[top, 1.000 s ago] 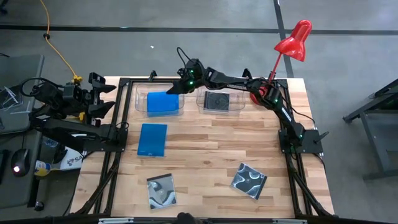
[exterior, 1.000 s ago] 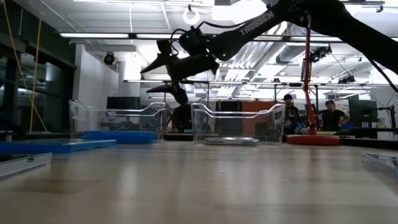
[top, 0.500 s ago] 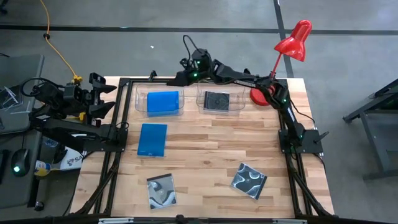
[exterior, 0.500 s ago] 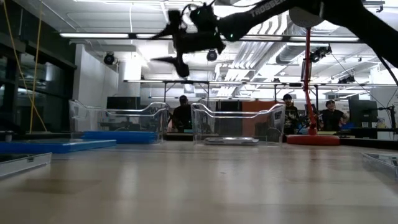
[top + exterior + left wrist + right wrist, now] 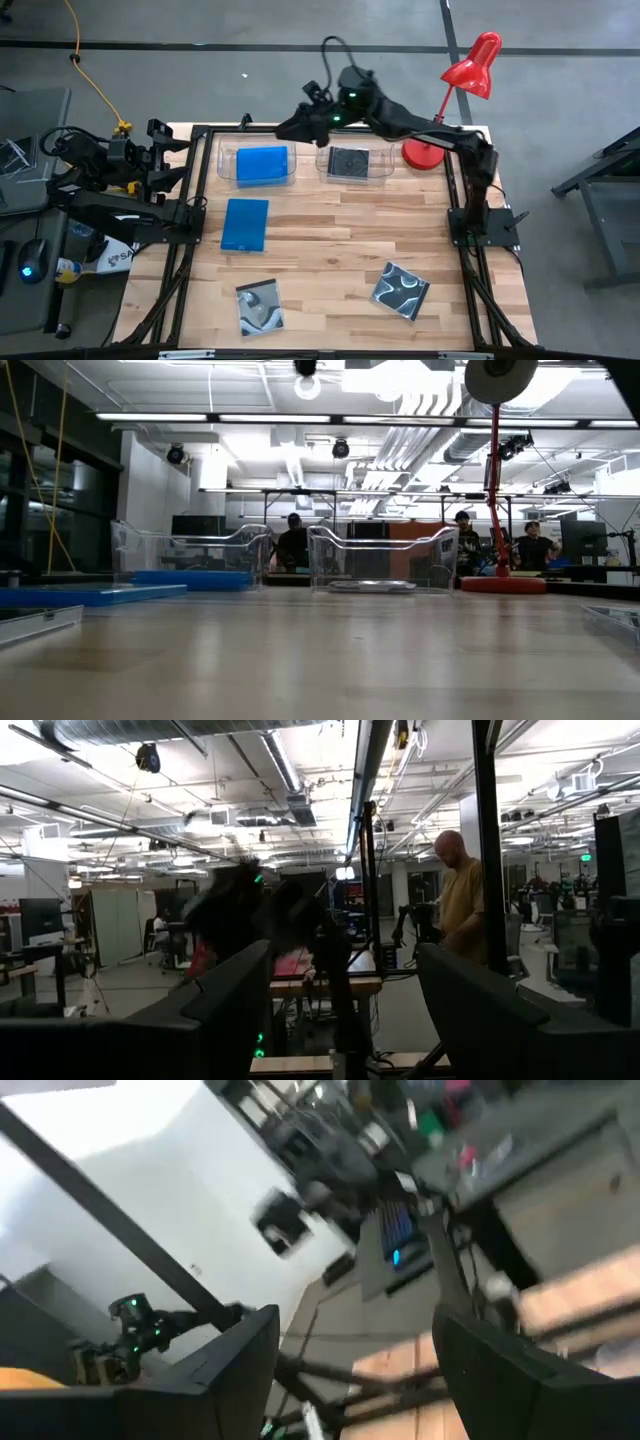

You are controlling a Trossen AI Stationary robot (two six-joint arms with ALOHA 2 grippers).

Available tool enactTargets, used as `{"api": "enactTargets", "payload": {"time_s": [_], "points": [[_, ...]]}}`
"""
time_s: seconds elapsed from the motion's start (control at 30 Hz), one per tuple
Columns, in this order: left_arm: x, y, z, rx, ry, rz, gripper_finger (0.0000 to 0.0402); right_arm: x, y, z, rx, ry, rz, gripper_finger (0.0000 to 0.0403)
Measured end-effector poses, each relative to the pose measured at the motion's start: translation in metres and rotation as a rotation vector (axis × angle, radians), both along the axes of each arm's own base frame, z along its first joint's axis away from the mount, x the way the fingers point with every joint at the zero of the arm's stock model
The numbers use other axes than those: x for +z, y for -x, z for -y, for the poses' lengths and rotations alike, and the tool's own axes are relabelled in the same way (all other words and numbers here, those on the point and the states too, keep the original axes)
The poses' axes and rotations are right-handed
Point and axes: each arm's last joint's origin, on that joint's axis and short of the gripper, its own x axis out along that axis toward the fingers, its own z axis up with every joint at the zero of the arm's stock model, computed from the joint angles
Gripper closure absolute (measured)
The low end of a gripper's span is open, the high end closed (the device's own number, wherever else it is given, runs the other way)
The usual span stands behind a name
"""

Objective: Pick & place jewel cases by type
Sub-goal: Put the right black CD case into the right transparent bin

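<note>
One blue jewel case point(image 5: 262, 163) lies flat in the left clear tub point(image 5: 225, 165), and a black one point(image 5: 349, 161) lies in the right clear tub point(image 5: 382, 165). A second blue case point(image 5: 245, 223) lies flat on the table. Two swirl-covered cases point(image 5: 260, 305) point(image 5: 401, 291) lie near the front edge. My right gripper point(image 5: 284, 129) hangs high above the far edge, between the two tubs. It is open with nothing between its fingers point(image 5: 355, 1330). My left gripper point(image 5: 176, 150) waits beyond the table's left edge, open and empty point(image 5: 345, 960).
A red desk lamp stands with its base point(image 5: 420, 153) at the far right corner and its head point(image 5: 478, 62) beyond the table. A black metal frame point(image 5: 200, 135) borders the table. People stand in the room behind point(image 5: 462, 895).
My right gripper has risen from just above the tub with the blue case, leaving the top of the low view. It has drawn back toward the far edge and rolled somewhat. It has stayed open, and the cases lie as before.
</note>
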Motion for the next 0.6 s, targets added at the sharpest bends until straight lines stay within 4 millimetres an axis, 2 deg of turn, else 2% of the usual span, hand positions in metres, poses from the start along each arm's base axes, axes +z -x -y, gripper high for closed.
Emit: {"api": "enactTargets", "payload": {"time_s": [0.13,0.27,0.47,0.6], "points": [[0.0,0.0,0.0,-0.011,-0.005,0.002,0.0154,0.035,0.028,-0.025,-0.076,0.107,0.073,0.0158],[0.0,0.0,0.001,-0.037,-0.013,0.004,0.0154,0.059,0.058,-0.05,-0.175,0.2,0.062,0.0158],[0.0,0.0,0.003,-0.094,-0.031,0.006,0.0154,0.081,0.108,-0.093,-0.378,0.32,-0.039,0.0158],[0.0,0.0,0.004,-0.124,-0.036,0.006,0.0154,0.088,0.133,-0.12,-0.489,0.341,-0.102,0.0158]]}}
